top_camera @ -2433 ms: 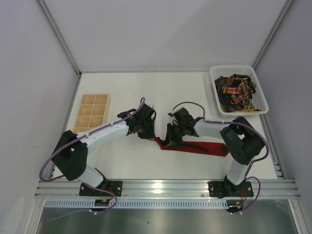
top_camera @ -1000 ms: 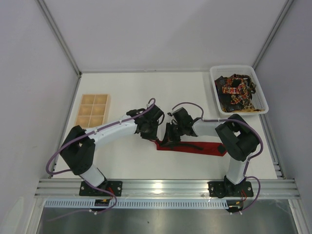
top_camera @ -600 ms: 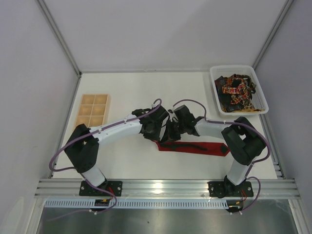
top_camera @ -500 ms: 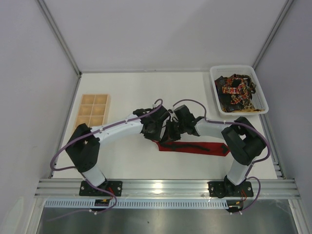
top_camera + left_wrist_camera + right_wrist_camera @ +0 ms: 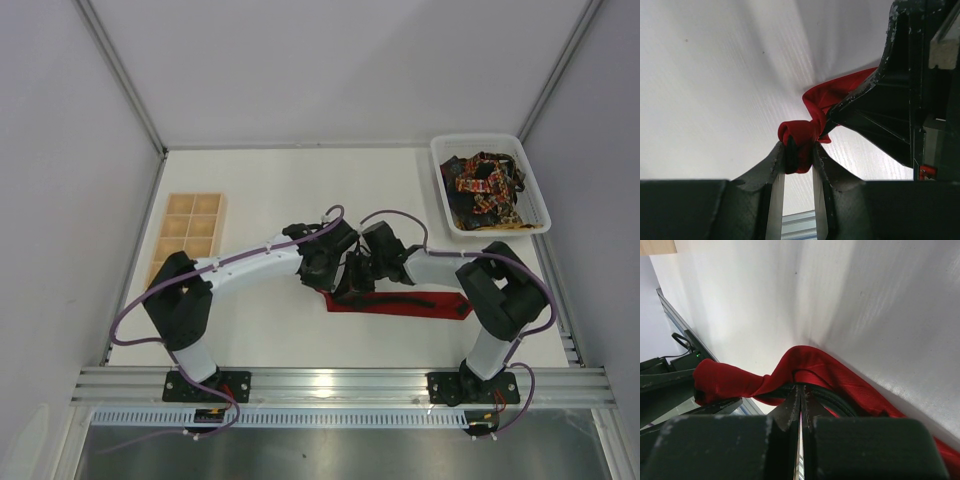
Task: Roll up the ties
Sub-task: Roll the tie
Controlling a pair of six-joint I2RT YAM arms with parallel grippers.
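A plain red tie (image 5: 420, 304) lies flat along the table's front, its left end lifted and twisted. My left gripper (image 5: 799, 150) is shut on that bunched, rolled end (image 5: 799, 134). My right gripper (image 5: 801, 388) is shut, its closed tips pushed up against the black-lined fold of the red tie (image 5: 840, 371). In the top view the left gripper (image 5: 335, 268) and the right gripper (image 5: 350, 288) sit side by side over the tie's left end. Several dark patterned ties (image 5: 485, 185) lie heaped in a basket.
A white basket (image 5: 443, 205) stands at the back right. A wooden compartment tray (image 5: 190, 232) lies at the left. Side walls close in the table, and a metal rail (image 5: 340, 380) runs along its front edge.
My left gripper has turned a little but stayed next to the right one, still holding the tie's end. The right gripper has barely moved.
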